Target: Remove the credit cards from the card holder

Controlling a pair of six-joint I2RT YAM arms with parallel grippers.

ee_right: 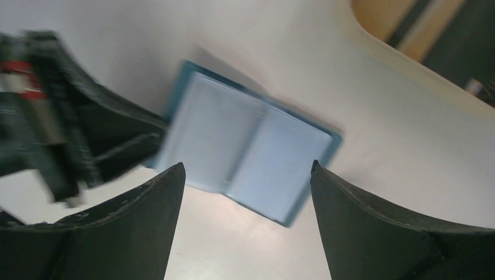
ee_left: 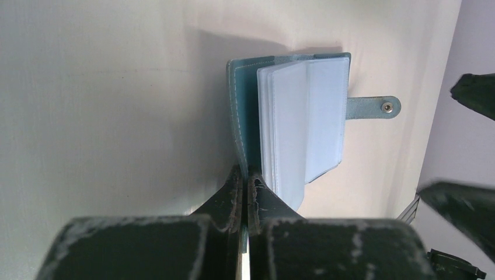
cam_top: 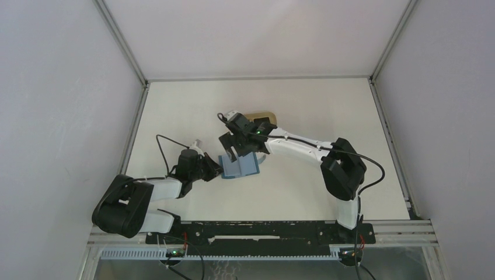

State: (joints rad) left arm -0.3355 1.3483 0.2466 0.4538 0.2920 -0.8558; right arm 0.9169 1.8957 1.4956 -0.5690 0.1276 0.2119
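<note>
black fingers of the left gripper fill the near edge of the left wrist view, pressed together and pinching the teal cover of the card holder at its near corner. the holder lies open on the white table, its pale clear sleeves fanned upward. its closure tab with a metal snap sticks out flat at 3 o'clock.

from above, the left gripper meets the card holder at the holder's 9 o'clock edge. the right gripper hangs over its 11 o'clock corner. in the right wrist view the right gripper has its fingers spread wide, one at either side of the open card holder and clear of its edges. they are clear of the table.

the tan tray sits just beyond the holder at 1 o'clock, mostly hidden under the right arm. its pale rim curves close to the holder's far corner without touching it. dark shapes inside the tray are cropped too tightly to name. whether credit cards sit in the sleeves cannot be told.

the holder lies near the middle of the table, well apart from the metal edging at 9 and 3 o'clock. bare surface opens toward 12, 3 and 6 o'clock.
</note>
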